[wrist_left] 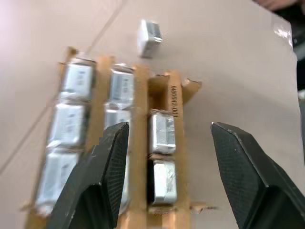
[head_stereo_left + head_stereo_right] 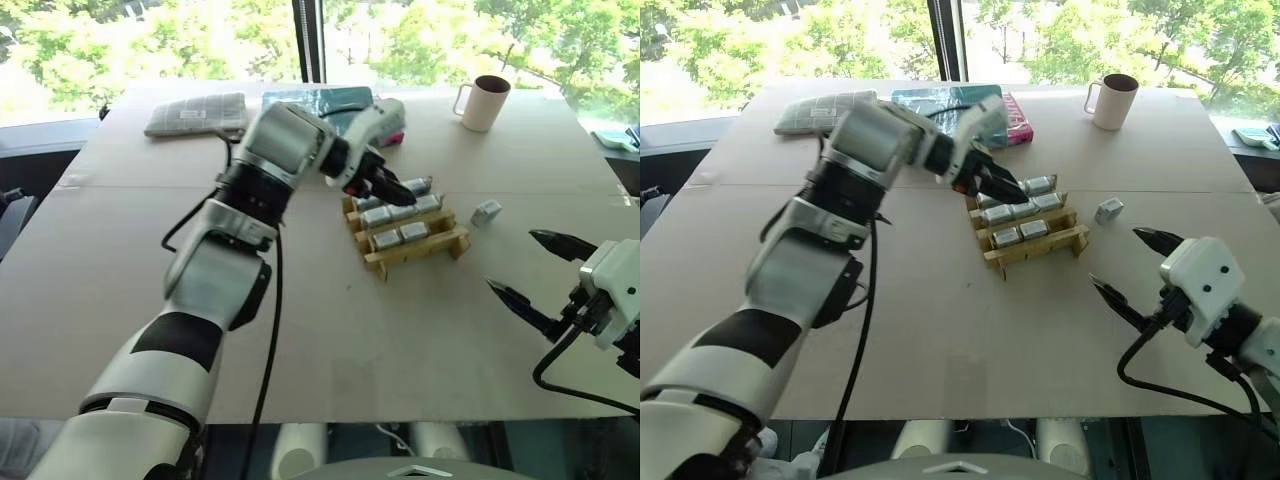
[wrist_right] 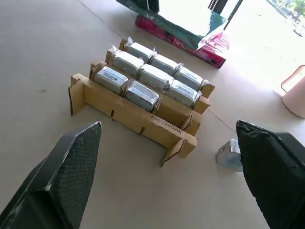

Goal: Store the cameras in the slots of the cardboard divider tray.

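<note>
A beige mug with a handle stands upright at the far right of the cardboard-covered table. Well to the mug's left lies a teal book, with a pink book touching it, and farther left a folded grey checked cloth.

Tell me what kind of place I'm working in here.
Probably an office or lab by a window, not a factory: a wide beige tabletop stands against big panes with green trees outside, and a pale pink mug and teal and pink books sit at its far edge.
</note>
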{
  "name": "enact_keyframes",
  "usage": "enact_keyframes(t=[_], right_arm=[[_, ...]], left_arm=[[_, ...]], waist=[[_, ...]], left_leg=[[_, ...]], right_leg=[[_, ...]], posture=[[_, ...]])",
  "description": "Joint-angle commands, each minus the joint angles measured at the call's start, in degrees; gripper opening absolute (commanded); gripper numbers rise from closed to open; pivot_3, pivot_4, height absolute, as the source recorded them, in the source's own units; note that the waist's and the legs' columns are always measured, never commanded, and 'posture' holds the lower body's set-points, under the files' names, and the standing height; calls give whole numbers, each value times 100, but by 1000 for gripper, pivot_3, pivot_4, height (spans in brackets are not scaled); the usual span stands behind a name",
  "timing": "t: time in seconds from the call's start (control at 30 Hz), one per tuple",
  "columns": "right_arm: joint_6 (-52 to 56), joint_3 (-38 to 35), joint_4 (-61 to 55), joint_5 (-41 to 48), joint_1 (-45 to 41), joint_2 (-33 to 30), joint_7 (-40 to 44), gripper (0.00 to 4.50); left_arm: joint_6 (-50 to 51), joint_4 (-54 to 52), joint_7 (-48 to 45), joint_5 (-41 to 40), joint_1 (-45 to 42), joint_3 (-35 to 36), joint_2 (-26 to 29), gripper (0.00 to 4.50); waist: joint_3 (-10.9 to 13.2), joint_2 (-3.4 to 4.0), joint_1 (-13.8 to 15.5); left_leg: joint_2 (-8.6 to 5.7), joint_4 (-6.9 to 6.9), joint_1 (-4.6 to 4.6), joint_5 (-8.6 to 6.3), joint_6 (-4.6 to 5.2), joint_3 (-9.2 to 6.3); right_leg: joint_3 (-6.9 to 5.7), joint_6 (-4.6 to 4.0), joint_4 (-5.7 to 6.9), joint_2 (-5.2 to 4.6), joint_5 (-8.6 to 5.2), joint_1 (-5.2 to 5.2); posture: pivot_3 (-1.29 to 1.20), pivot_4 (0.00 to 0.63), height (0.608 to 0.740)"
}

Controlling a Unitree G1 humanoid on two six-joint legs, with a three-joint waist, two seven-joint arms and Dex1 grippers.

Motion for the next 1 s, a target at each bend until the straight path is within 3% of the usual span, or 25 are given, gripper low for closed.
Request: enact_keyframes(t=[0.03, 0.1, 0.2, 0.4, 0.7, 1.0], right_arm=[[-128, 340, 727, -456, -591, -394, 10, 4500], [-201, 581, 1225, -660, -949, -562, 56, 4500], [-802, 1213, 2265, -1375, -1677, -920, 238, 4500], [-2689, 2783, 4811, -2684, -3412, -1350, 1289, 4500], [-5189, 4225, 8626, -4290, -5865, -682, 1517, 4500], [-6243, 4690, 10854, -5033, -6956, -86, 1191, 4500]], left_arm=[[-118, -1235, 356, -766, 978, 1237, 92, 2822], [-786, -2053, 734, -1097, 1762, 1999, -112, 2822], [-1363, -3114, 818, -1424, 3078, 2446, -76, 2822], [-2820, -3650, 47, -1724, 4940, 2656, 495, 2822], [-3515, -4350, -110, -2244, 6174, 2749, 911, 2822], [-3620, -4750, 271, -2448, 6581, 2730, 1044, 2822]], waist=[[0, 1, -18], [0, 0, -29], [6, -9, -1], [5, 1, -37], [9, 6, -79], [11, 10, -77]], left_leg=[[0, 1, 3, 0, 0, 4], [0, 2, 14, 0, 0, 8], [0, 5, 15, 2, -2, 5], [3, 1, 41, 1, -1, 22], [5, 1, 42, 0, 0, 36], [5, -3, 45, 1, -3, 44]], right_leg=[[4, 0, 2, -1, 0, 1], [8, 0, 0, -3, 1, 12], [7, 0, 2, -11, 2, 22], [15, -2, 5, -3, 2, 28], [28, -6, 4, -10, 3, 25], [33, -4, 3, -11, 4, 25]], posture=[[0, 150, 740], [0, 150, 740], [0, 150, 740], [0, 150, 740], [0, 150, 740], [0, 150, 740]])
